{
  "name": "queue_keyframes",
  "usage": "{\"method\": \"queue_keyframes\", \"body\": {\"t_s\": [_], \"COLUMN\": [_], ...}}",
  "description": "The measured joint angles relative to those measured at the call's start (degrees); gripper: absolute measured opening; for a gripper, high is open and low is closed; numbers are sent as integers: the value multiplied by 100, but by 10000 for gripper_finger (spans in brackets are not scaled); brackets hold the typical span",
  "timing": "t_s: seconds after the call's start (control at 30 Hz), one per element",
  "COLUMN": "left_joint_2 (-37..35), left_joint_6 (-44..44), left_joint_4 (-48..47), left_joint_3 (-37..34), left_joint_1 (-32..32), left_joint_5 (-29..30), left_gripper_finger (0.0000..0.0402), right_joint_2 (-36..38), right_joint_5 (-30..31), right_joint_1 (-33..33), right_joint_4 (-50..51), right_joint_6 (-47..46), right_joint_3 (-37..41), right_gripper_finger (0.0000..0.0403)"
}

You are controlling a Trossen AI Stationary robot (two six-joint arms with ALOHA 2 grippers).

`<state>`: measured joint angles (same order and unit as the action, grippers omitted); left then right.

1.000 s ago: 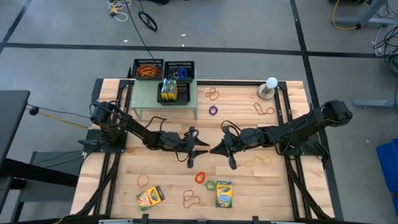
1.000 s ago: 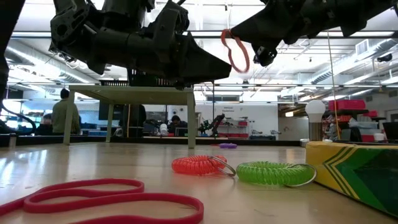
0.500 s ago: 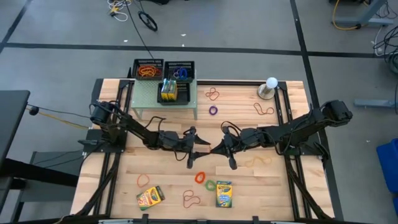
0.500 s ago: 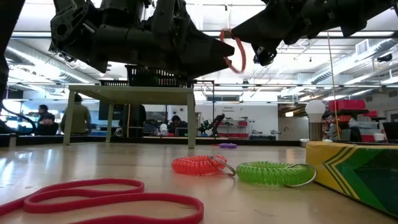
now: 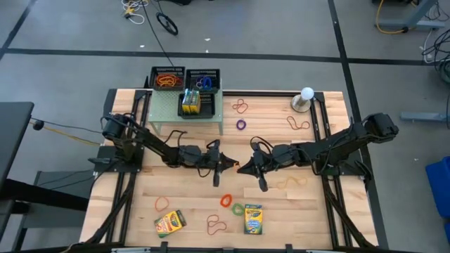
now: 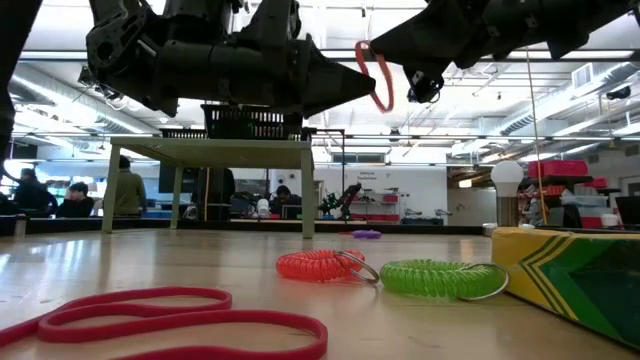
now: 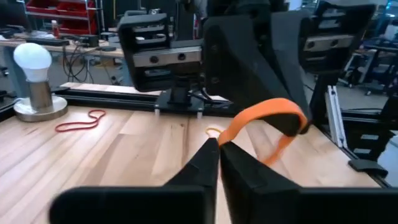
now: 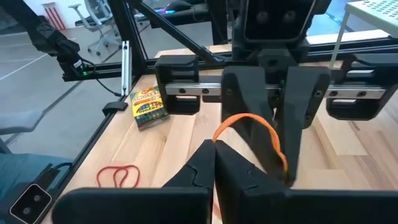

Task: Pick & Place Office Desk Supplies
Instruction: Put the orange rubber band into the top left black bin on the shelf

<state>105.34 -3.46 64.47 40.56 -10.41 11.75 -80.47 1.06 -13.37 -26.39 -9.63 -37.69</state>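
A: Where's the band?
B: Orange rubber band (image 6: 374,74), up in the air mid-table, strung between both grippers.
A: Who's got it?
B: Both, looks like. Left gripper (image 5: 226,164) clamped on one end, right gripper (image 5: 242,169) pinched on the other, tips almost touching.
A: So what step?
B: Handover, I'd guess. Right passing to left, since the mesh trays (image 5: 185,79) sit on the left arm's side, on the green shelf (image 5: 166,109).
A: Next?
B: Probably right lets go, left carries it to the tray with bands.
A: Risk?
B: Band could snap off when released.
A: Rest?
B: Crayon boxes (image 5: 253,218), loose bands on the table (image 5: 316,211).
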Motion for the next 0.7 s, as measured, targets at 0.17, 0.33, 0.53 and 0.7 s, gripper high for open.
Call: {"method": "queue_keyframes", "body": {"t_s": [0.17, 0.33, 0.53, 0.7], "left_joint_2": [-221, -1128, -2727, -4163], "left_joint_6": [211, 457, 879, 1399], "left_joint_4": [-228, -1251, -2805, -4131], "left_joint_3": [-62, -339, -360, -74], "left_joint_1": [4, -53, -101, 71], "left_joint_5": [116, 1007, 1888, 2963], "left_gripper_finger": [7, 6, 5, 6], "right_joint_2": [7, 4, 4, 2], "right_joint_5": [22, 360, 561, 538], "right_joint_1": [2, -67, -62, -69], "right_joint_4": [-103, -43, 145, 215], "right_joint_6": [-171, -258, -224, -120], "right_joint_3": [0, 0, 0, 0], "right_gripper_finger": [36, 88, 121, 89]}}
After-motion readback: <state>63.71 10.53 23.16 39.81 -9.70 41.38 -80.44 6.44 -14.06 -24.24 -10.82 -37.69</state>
